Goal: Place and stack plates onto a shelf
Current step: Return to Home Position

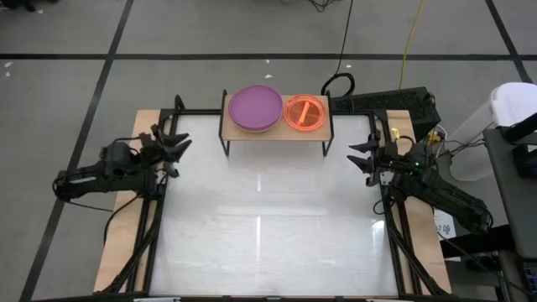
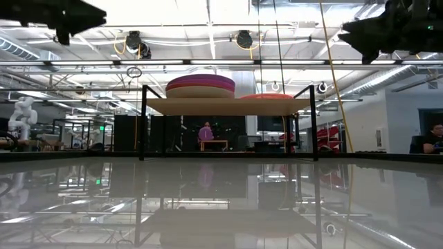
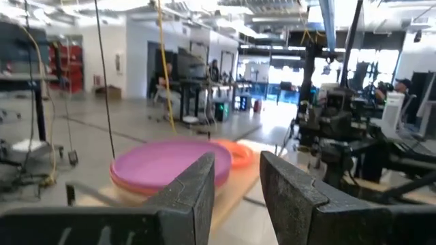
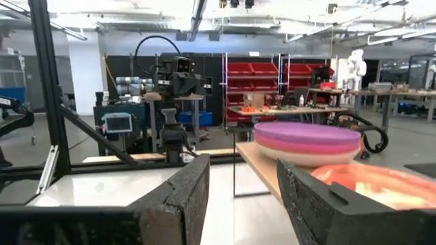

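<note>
Left claw (image 1: pixel 179 153), right claw (image 1: pixel 359 164) parted; plates (image 1: pixel 256 107) on shelf (image 1: pixel 317 134), close together

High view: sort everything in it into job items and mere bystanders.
Job: purple-topped plate stack and orange plate on the shelf; left gripper, open, at the table's left edge; right gripper, open, at its right edge.
Lying about: yellow cable and black cable loop, beyond the shelf.

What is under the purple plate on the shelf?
A stack: pink plates and a beige plate show below the purple plate, resting on the shelf. From above it covers them all; the exact count is unclear.
</note>
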Controlling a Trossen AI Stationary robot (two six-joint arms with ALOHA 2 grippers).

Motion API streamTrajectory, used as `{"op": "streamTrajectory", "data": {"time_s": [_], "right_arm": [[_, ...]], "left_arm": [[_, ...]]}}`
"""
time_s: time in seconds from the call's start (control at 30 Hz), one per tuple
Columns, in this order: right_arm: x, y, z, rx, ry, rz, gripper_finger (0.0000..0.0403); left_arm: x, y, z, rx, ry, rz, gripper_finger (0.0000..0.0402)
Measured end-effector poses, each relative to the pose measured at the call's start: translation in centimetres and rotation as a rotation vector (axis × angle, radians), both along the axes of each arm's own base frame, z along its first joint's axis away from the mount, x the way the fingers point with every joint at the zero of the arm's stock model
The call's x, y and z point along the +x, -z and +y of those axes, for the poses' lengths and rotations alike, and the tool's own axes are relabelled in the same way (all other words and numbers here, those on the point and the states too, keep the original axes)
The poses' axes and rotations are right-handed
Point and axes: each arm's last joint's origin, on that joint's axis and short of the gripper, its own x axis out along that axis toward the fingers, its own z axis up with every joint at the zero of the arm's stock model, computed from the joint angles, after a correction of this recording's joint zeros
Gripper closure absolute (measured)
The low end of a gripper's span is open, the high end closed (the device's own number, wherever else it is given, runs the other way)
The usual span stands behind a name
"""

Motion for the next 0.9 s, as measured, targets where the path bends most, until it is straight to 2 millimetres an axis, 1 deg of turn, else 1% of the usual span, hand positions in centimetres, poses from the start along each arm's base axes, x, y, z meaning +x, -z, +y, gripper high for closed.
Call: {"op": "streamTrajectory", "data": {"time_s": [0.1, 0.27, 0.33, 0.4, 0.5, 0.6, 0.63, 0.7, 0.8, 0.83, 0.9], "right_arm": [[0.2, 0.7, -0.2, 0.024, 0.037, 0.015, 0.0249], [0.4, 2.6, -1.1, 0.098, 0.25, 0.028, 0.0273], [0.5, 3.2, -1.3, 0.108, 0.311, 0.029, 0.029], [0.5, 3.7, -1.5, 0.105, 0.336, 0.011, 0.0312], [0.5, 3.1, -1.4, 0.075, 0.329, -0.067, 0.0351], [0.5, 3.1, -1.4, 0.062, 0.327, -0.06, 0.0389], [0.6, 3.2, -1.4, 0.059, 0.308, -0.043, 0.0396], [0.6, 3.2, -1.3, 0.045, 0.274, -0.04, 0.0397], [0.7, 3.3, -1.2, 0.041, 0.231, -0.027, 0.0394], [0.7, 3.4, -1.2, 0.044, 0.23, -0.021, 0.0395], [0.7, 3.5, -1.2, 0.049, 0.232, -0.009, 0.04]], "left_arm": [[0.5, 2.0, 0.0, -0.023, 0.013, 0.017, 0.028], [1.6, 5.2, 0.1, -0.023, 0.015, -0.016, 0.028], [2.0, 6.2, 0.2, -0.025, 0.016, -0.037, 0.028], [2.2, 6.8, 0.2, -0.023, 0.017, -0.064, 0.028], [2.4, 7.9, 0.2, -0.021, 0.017, -0.078, 0.028], [2.5, 8.6, 0.2, -0.023, 0.02, -0.067, 0.0284], [2.6, 8.6, 0.2, -0.023, 0.025, -0.061, 0.0292], [2.6, 8.6, 0.0, -0.019, 0.053, -0.059, 0.032], [2.7, 8.6, -0.2, 0.014, 0.088, -0.044, 0.0382], [2.7, 8.6, -0.2, 0.018, 0.093, -0.043, 0.039], [2.7, 8.7, -0.3, 0.023, 0.097, -0.037, 0.0396]]}}
